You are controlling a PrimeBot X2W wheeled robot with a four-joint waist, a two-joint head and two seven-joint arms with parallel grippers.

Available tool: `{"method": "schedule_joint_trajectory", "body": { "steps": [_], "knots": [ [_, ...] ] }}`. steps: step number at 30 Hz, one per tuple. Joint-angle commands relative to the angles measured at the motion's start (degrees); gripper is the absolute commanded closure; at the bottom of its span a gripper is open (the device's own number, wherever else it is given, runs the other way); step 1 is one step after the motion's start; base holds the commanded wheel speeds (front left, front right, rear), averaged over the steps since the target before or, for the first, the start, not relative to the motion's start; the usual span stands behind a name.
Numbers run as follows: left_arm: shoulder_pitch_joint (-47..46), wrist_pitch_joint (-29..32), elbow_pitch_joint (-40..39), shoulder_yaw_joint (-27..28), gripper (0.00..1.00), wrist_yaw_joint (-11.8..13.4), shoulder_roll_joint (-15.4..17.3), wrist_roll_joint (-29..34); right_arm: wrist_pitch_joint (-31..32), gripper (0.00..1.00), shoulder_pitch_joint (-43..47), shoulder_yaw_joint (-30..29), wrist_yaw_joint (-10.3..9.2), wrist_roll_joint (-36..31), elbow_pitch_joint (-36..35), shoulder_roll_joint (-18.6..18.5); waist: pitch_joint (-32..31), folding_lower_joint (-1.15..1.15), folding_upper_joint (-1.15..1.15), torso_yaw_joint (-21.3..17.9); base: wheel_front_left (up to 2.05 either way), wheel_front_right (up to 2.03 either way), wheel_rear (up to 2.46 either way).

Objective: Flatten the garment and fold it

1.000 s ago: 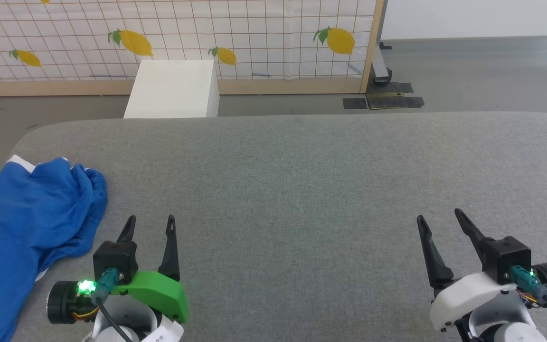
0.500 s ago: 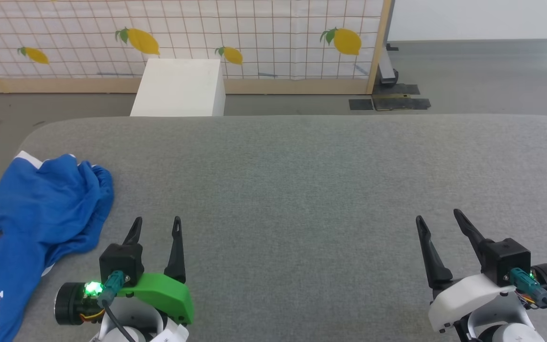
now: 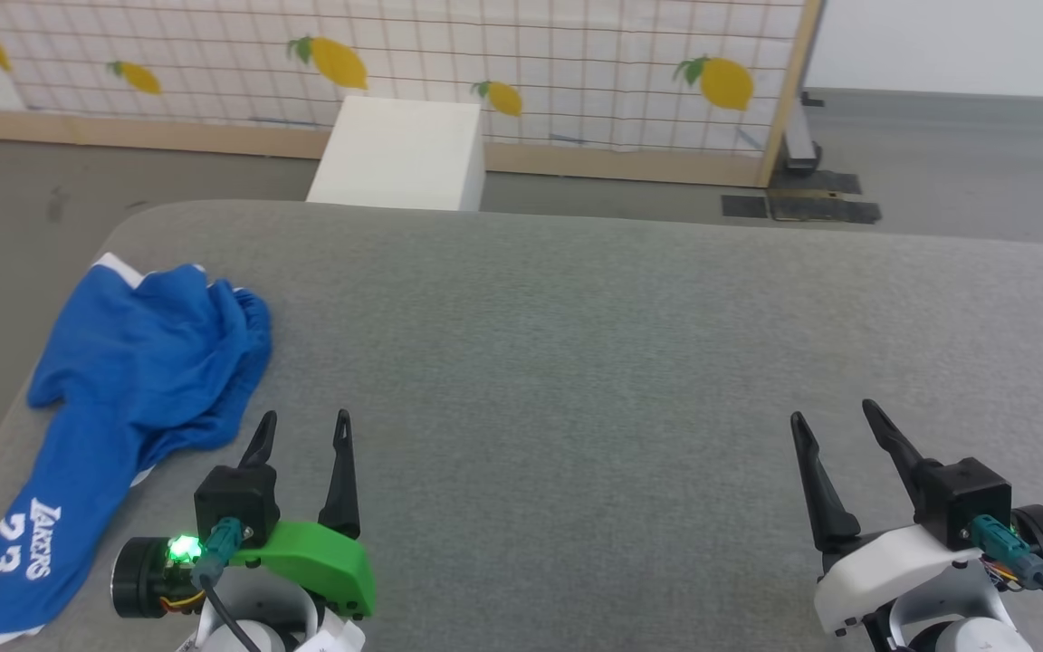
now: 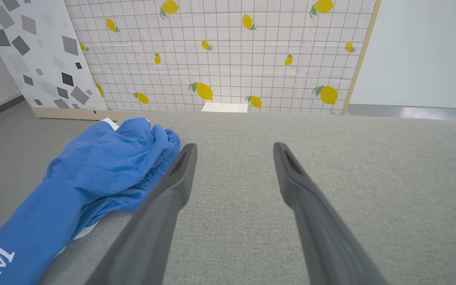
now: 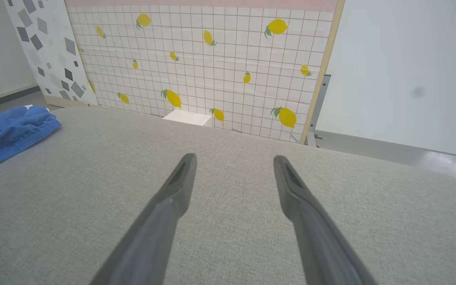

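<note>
garment (image 3: 146, 371): blue shorts, crumpled, at 9 o'clock on the worktop (image 3: 576, 362). Bunched heap at the far end, with one leg trailing towards 7 o'clock along the left edge.
print (image 3: 19, 548): white "Lakers 23" on the trailing leg, close to the worktop's edge. Can't tell whether the hem overhangs.
waistband (image 4: 160, 170): the gathered elastic rim faces the left claw, with layers folded over it.
left claw (image 3: 306, 415): wide open and empty, raised over the worktop. The garment is at its 10 o'clock, just beside the left finger and not touching.
right claw (image 3: 831, 410): wide open and empty, at 5 o'clock on the worktop, well apart from the garment.
risk, edge: a pull towards 9 o'clock, or a one-sided lift, could slide the leg off the worktop. The fabric looks slick and light.
risk, layers: a pinch into the heap likely grabs several plies, so the shorts would lift as a wad instead of spreading.
risk, reach: the right claw must cross the whole worktop to help. A one-claw drag would probably twist the garment rather than flatten it.
risk, snag: a finger driven under the waistband could catch inside a leg opening.
</note>
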Motion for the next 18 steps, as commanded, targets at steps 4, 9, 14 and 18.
{"method": "schedule_joint_trajectory", "body": {
  "steps": [4,9,14,18],
  "knots": [
    [-1.21,-1.12,0.57,-0.49,0.0,0.41,0.52,-1.19,-0.78,0.0,-1.02,0.45,-0.03,0.65,0.48,0.05,-0.07,0.0,0.0,3.17,0.0,0.0,0.0],
    [-1.33,-1.69,0.92,-0.93,0.0,0.63,0.78,-1.6,-1.25,0.0,-1.11,0.62,-0.04,0.87,0.73,0.06,-0.19,0.0,0.0,5.87,0.0,0.0,0.0],
    [-1.45,-2.29,1.21,-1.35,0.0,0.92,1.09,-2.09,-1.79,0.0,-1.22,0.81,-0.04,1.16,1.04,0.06,-0.37,0.0,0.0,8.72,0.0,0.0,0.0],
    [-1.55,-2.76,1.48,-1.71,0.0,1.17,1.32,-2.48,-2.19,0.0,-1.37,0.97,-0.04,1.43,1.29,0.07,-0.49,0.0,0.0,10.9,0.0,0.0,0.0]
  ]
}}
